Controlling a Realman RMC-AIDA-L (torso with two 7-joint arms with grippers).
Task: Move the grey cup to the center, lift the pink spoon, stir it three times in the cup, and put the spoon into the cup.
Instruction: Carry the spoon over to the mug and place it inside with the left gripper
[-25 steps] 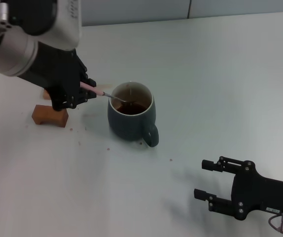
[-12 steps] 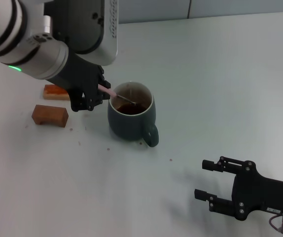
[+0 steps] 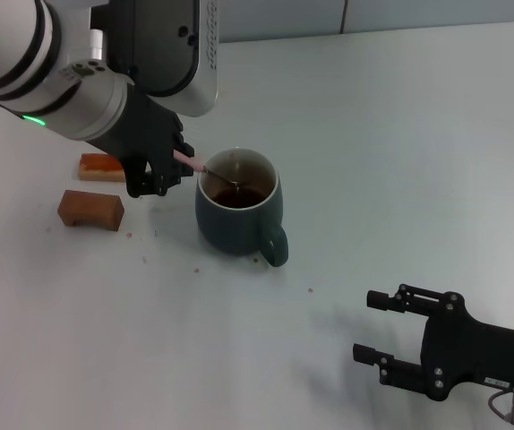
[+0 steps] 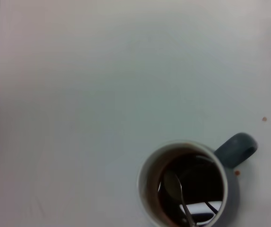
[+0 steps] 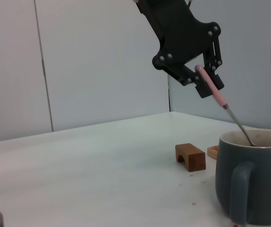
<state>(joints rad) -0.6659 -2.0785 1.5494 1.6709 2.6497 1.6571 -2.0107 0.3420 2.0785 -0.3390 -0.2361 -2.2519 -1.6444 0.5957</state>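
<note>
L→R, head view. Two brown blocks far L on the table (image 3: 400, 125): the near brown block (image 3: 89, 209) and, behind it, a flatter orange-brown block (image 3: 101, 167), partly hidden by the arm. Neither belongs to the task.

L gripper (image 3: 160, 169) sits just L of the grey cup (image 3: 237, 213), fingers pinched on the pale handle end of the pink spoon (image 3: 205, 174). R wrist view confirms it: L gripper (image 5: 202, 81) clamps the handle top of the pink spoon (image 5: 223, 105).

Key relation: spoon long axis is tilted, running from the grip (up, L of the rim) down and R across the near-L rim into the cup. Metal bowl end is inside, at or in the dark liquid. L wrist view shows the spoon (image 4: 175, 190) lying in the liquid, towards the side away from the handle loop of the cup (image 4: 188, 185).

Cup stands upright approx mid-table, handle loop pointing toward the robot and slightly R. Few dark specks on the table around its base.

R gripper (image 3: 384, 336) low at near-R, well apart from the cup, fingers spread, holding nothing; idle.

Judgement: stir phase, or close to let-go. L arm is clearly the nearer, so the job is its alone. If released at this tilt, the handle should lean on the L rim
</note>
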